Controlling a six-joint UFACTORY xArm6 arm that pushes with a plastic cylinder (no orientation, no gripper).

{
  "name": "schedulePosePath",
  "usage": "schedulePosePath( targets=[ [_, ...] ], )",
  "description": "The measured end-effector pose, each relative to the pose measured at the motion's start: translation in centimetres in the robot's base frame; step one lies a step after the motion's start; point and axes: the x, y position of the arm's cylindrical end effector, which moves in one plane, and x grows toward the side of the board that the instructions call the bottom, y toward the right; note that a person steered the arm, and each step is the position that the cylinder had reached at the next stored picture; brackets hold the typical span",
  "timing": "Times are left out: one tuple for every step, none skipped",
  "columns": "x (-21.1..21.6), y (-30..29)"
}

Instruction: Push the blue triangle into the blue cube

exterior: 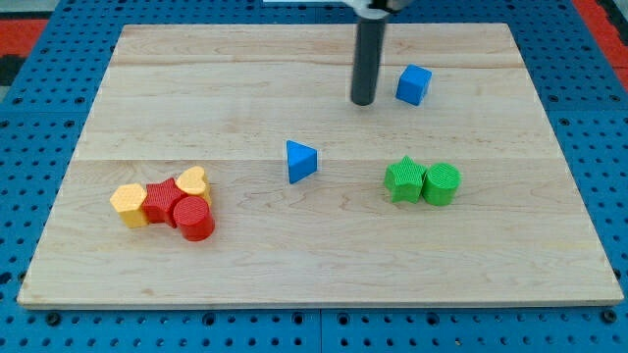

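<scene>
Blue triangle [301,161] lies mid-bench [196,88], well apart from the blue cube [414,84] toward the view's top right. Our tool is a bare rod holding nothing; my tip [364,101] sits just left of the cube, above the triangle, touching neither.

Just one camera, up high at the board's [324,240] bottom edge, tilted down, close enough that it fills the frame.

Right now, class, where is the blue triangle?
The blue triangle sits near the board's middle, below-left of the blue cube and my tip, touching nothing.
</scene>
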Motion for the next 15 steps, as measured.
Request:
schedulePosePath(
  targets=[
    [0.5,0.0],
    [2.2,0.0],
    [2.5,-3.8],
    [3.4,-6.6],
    [8.8,-7.9],
    [11.0,-15.8],
    [12.5,-14.2],
    [13.4,-7.1],
    [15.1,-7.6],
    [14.9,-6.3],
    [12.3,-5.4],
    [10.4,-5.4],
    [10.1,-5.4],
    [9.6,-5.4],
    [7.1,-3.6]
  ],
)
